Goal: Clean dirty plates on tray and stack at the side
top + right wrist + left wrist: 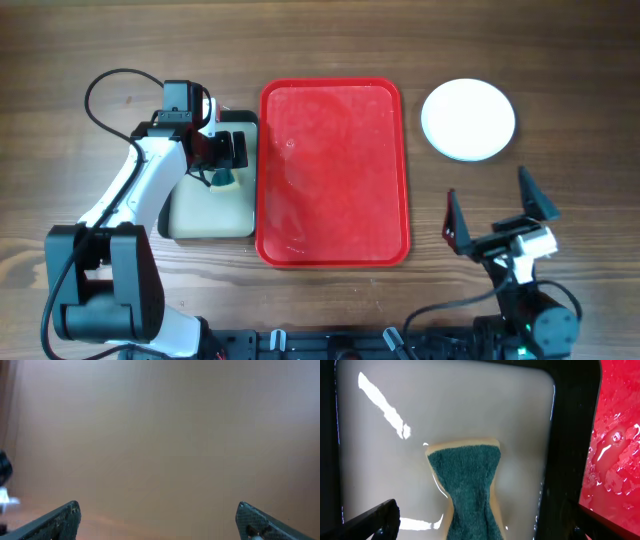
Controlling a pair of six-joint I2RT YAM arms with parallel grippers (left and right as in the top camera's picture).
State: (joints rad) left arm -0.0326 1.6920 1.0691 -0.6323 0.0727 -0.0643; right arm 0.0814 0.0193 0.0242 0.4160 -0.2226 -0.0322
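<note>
The red tray [335,172] lies mid-table, wet, with no plates on it; its corner shows in the left wrist view [616,435]. A white plate [468,120] sits on the table at the far right, beside the tray. The two pale blue plates are not visible; I cannot tell whether they lie under the white one. My left gripper [226,160] [477,530] is open over a green-topped sponge [222,179] [467,485] that lies between its fingers. My right gripper [495,210] [157,520] is open and empty above bare wood at the front right.
The sponge rests in a smaller black-rimmed beige tray [200,215] [470,405] directly left of the red tray. The left arm's black cable [100,90] loops at the far left.
</note>
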